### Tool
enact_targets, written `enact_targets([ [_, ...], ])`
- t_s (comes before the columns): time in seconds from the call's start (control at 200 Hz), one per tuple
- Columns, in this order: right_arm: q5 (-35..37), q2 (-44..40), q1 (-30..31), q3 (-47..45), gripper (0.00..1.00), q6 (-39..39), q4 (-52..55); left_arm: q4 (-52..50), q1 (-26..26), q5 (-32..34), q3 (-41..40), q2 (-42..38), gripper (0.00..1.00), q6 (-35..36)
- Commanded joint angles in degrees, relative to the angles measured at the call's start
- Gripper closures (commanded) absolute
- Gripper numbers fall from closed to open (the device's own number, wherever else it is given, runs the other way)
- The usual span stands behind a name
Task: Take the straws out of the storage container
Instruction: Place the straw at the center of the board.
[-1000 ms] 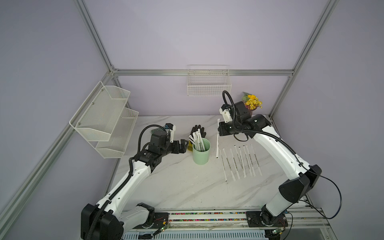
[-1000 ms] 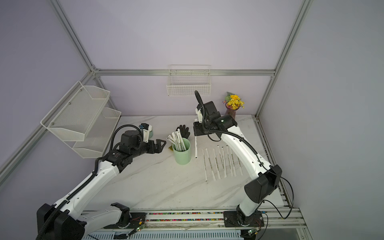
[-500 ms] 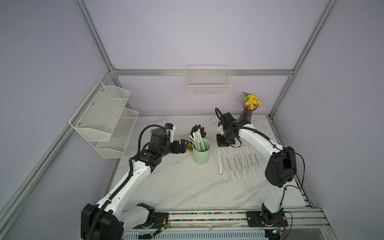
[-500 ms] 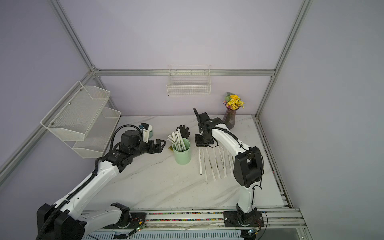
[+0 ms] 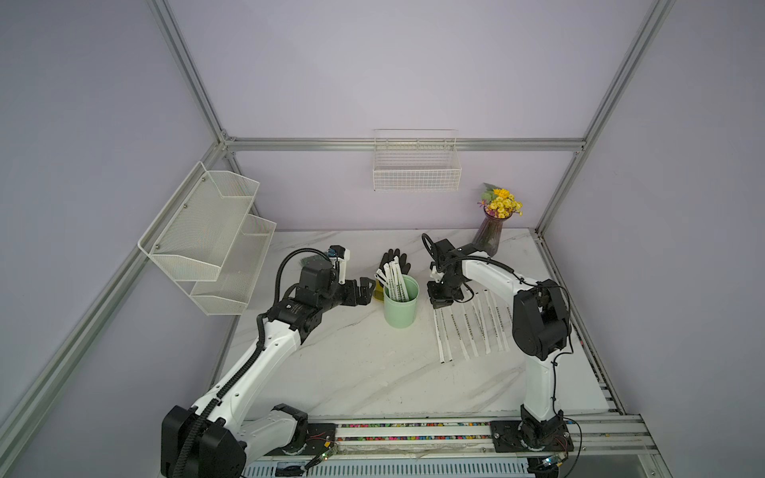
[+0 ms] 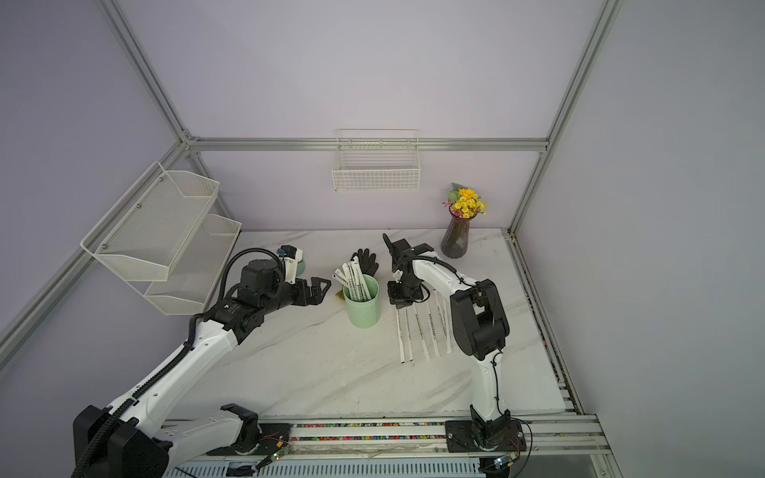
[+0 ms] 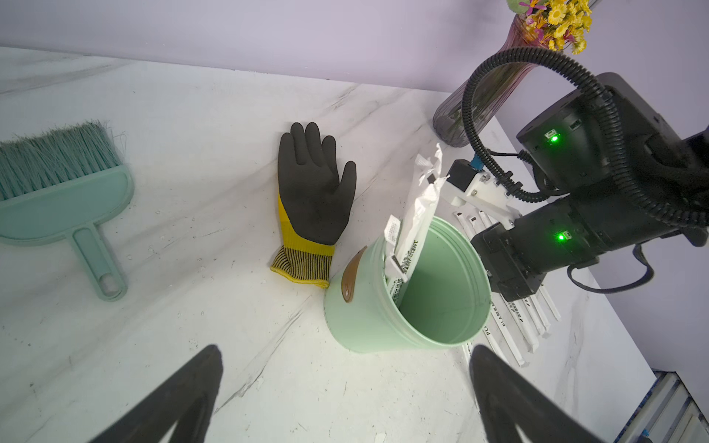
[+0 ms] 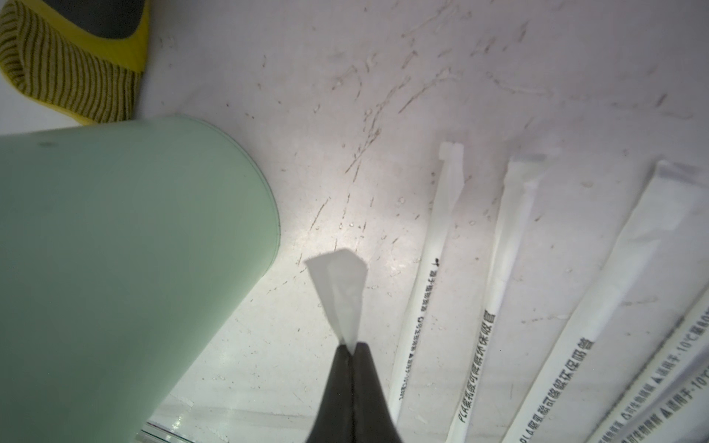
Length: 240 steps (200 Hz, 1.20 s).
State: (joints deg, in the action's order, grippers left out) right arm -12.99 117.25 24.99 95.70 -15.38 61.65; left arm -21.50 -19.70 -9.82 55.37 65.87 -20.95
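Currently, on the marble table, the storage container stands upright with straws inside. The left gripper, jaws wide, hovers beside it. The right gripper clamps a single straw between container and laid-out row.

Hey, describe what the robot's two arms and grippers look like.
The left arm and right arm have white shells and black joints. Black ribbed cable hoses run along them. The left gripper and right gripper have black tapering fingers. Green lights glow on the right arm's joints.
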Motion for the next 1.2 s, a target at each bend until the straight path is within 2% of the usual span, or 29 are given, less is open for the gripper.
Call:
enact_targets([
  [0.0,-0.6,1.2,-0.4,-0.3,1.0,0.4,-0.8,2.1,-0.2,-0.3,-0.5,-0.8,0.0,0.0],
  [0.545,-1.3,3.7,-1.3,-2.0,0.96,-0.6,-3.5,1.9,-0.2,-0.4,-0.6,-0.7,0.0,0.0],
  [0.945,-1.0,3.3,-1.5,-2.4,0.88,-1.2,-4.3,1.9,-0.2,-0.3,-0.6,-0.7,0.0,0.1],
  [1.195,-0.8,2.5,-1.5,-2.8,0.85,-1.8,-4.6,1.9,-0.2,-0.4,-0.7,-0.8,0.0,0.1],
])
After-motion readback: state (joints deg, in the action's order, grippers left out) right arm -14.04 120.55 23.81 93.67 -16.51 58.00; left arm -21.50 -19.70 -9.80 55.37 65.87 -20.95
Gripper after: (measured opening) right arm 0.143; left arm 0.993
